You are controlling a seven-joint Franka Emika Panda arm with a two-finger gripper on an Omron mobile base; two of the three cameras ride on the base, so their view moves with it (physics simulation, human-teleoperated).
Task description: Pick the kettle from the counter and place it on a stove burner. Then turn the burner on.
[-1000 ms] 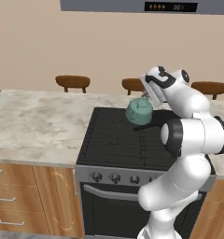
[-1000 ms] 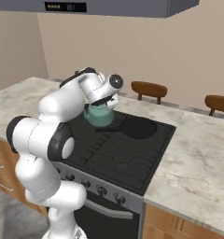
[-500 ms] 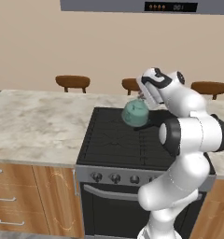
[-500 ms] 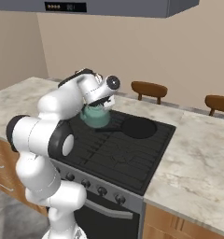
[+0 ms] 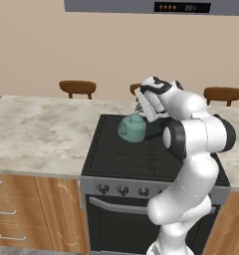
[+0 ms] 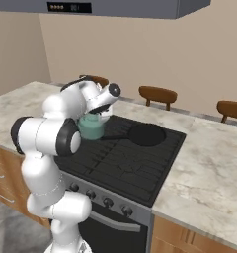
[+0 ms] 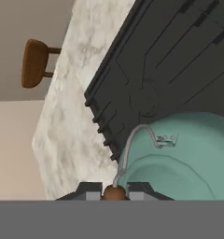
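Observation:
The teal kettle hangs tilted just above the black stove, over its back-left burner. My gripper is directly above it, shut on the brown grip of the thin arched handle. In the hand view the fingertips pinch that grip, and the kettle's lid and body fill the lower right. The marbled counter lies on both sides of the stove.
A black long-handled frying pan sits on the back right burner, its handle pointing toward the kettle. Silver knobs line the stove front. Brown stools stand behind the counter, and a range hood hangs overhead.
My gripper has carried the kettle leftward and slightly lower across the back of the stove, from near the middle toward the back-left burner. The grip stays shut.

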